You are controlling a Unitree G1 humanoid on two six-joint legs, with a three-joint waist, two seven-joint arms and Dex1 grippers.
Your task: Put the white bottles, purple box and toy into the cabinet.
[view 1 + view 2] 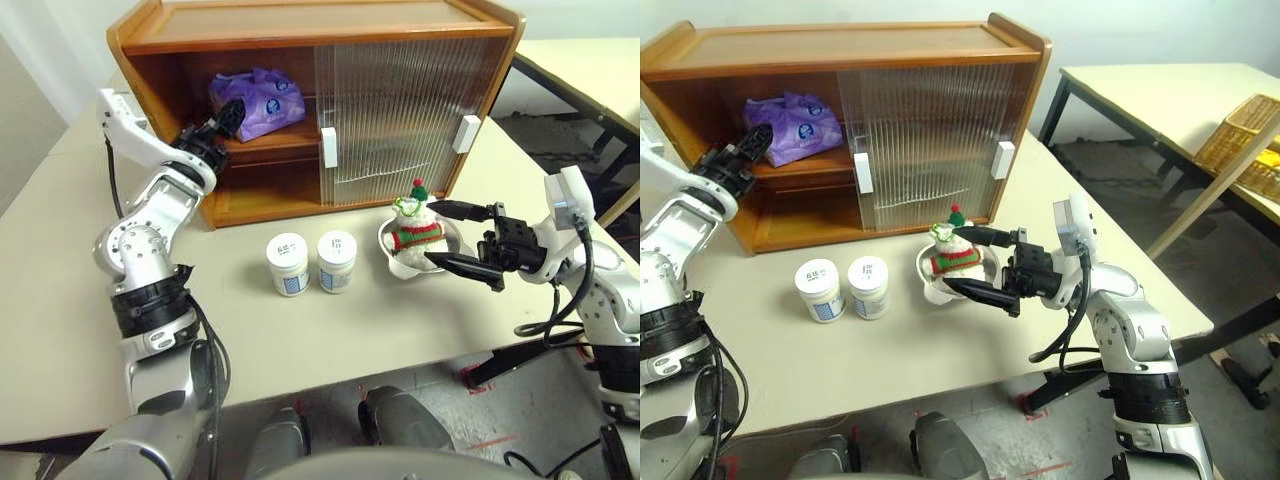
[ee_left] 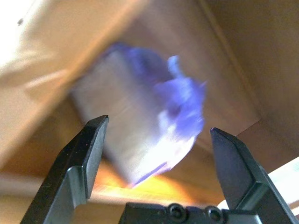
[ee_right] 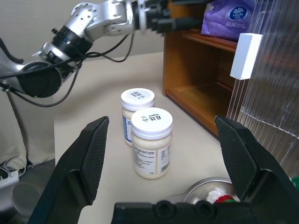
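Observation:
The purple box (image 1: pixel 258 98) lies on the upper shelf in the open left half of the cabinet (image 1: pixel 300 40). My left gripper (image 1: pixel 230 115) is at the shelf's front, just short of the box. It is open; in the left wrist view its fingers (image 2: pixel 86 158) stand wide apart with the box (image 2: pixel 154 116) beyond them, untouched. Two white bottles (image 1: pixel 288 263) (image 1: pixel 337 261) stand side by side on the table in front of the cabinet. The toy (image 1: pixel 415 225) sits in a metal bowl (image 1: pixel 385 240). My right gripper (image 1: pixel 445 235) is open, close to the toy, which is not between its fingers.
Both ribbed sliding doors (image 1: pixel 400 110) cover the cabinet's right half, with white handles (image 1: pixel 329 147). The lower left shelf (image 1: pixel 270 185) is bare. A second table (image 1: pixel 590 60) stands at the back right with a wicker basket (image 1: pixel 1250 140) on it. The table's near edge runs close below the bottles.

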